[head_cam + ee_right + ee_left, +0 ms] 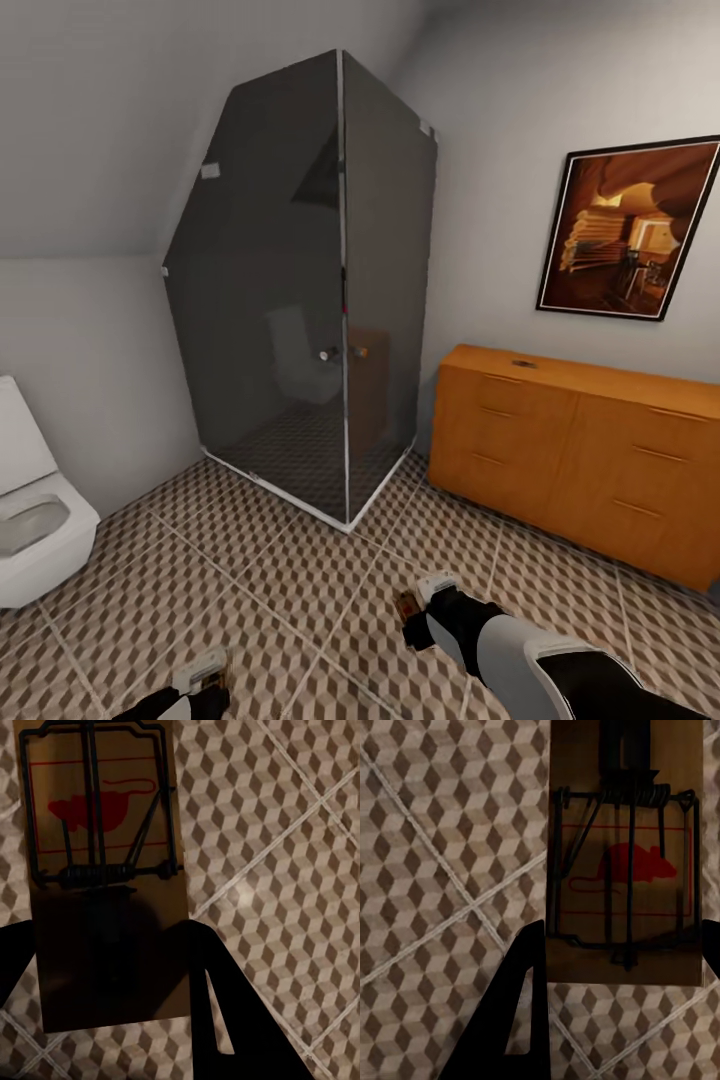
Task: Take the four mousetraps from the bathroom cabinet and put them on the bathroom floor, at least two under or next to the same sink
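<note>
A mousetrap (622, 870), a wooden board with dark wire and a red mouse print, sits between the fingers of my left gripper (624, 937), which is shut on it above the cube-patterned bathroom floor (435, 870). My right gripper (105, 930) is shut on a second mousetrap (105, 832) over the same tiles. In the head view the left gripper (205, 678) is at the bottom edge. The right gripper (415, 603) hovers low over the floor (300, 600) with its trap (407, 607) showing. The orange-brown cabinet (570, 450) stands against the right wall, drawers closed. The sink is out of view.
A dark glass shower enclosure (310, 300) fills the corner ahead. A white toilet (35, 520) stands at the left. A framed picture (630, 230) hangs above the cabinet, and a small dark item (523, 364) lies on the cabinet top. Open tiles lie between me and the shower.
</note>
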